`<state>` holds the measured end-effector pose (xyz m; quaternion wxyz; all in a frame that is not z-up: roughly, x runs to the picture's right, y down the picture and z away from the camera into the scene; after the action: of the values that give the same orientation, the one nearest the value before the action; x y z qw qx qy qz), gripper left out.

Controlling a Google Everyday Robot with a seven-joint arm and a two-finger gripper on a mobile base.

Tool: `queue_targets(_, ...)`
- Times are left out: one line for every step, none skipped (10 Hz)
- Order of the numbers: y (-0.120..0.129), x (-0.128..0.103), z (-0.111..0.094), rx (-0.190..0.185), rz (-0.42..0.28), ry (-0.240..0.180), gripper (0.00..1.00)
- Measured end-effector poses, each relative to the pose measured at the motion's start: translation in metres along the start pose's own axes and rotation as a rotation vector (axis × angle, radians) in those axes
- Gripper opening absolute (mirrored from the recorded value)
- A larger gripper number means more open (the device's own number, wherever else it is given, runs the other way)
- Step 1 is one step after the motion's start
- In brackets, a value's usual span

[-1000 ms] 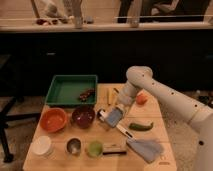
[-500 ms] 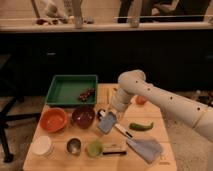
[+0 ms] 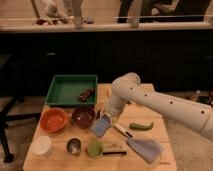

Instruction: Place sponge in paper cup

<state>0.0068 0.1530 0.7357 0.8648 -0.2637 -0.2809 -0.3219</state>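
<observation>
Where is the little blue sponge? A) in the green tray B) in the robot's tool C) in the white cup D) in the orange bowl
B: the tool, beside the dark bowl, is shut on the sponge; the paper cup stands apart, lower left in the picture.

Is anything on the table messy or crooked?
Nothing looks spilled or broken. One crooked thing is the sponge: it hangs tilted in the shut pincer, right of the dark bowl, not yet in the paper cup.
</observation>
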Motion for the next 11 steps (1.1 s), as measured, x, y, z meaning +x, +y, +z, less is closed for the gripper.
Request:
queue_targets(-0.002,-0.004,0.001,-0.001,0.004,0.002,0.00)
queue_targets(-0.002,-0.003,0.000,0.000,0.005,0.003,0.00)
queue_targets(-0.001,-0.003,0.000,0.000,0.006,0.003,0.00)
queue_targets(-0.002,-0.003,0.000,0.000,0.006,0.003,0.00)
queue_targets(-0.002,-0.004,0.000,0.000,0.004,0.003,0.00)
queue_targets(-0.002,-0.003,0.001,0.001,0.006,0.001,0.00)
queue_targets(-0.002,-0.004,0.002,0.007,0.010,-0.005,0.00)
queue_targets(-0.003,-0.005,0.006,0.020,0.017,-0.013,0.00)
queue_targets(-0.010,-0.012,0.009,0.033,0.016,-0.019,0.00)
queue_targets(-0.019,-0.022,0.011,0.047,0.003,-0.024,0.00)
queue_targets(-0.029,-0.032,0.009,0.063,-0.011,-0.025,0.00)
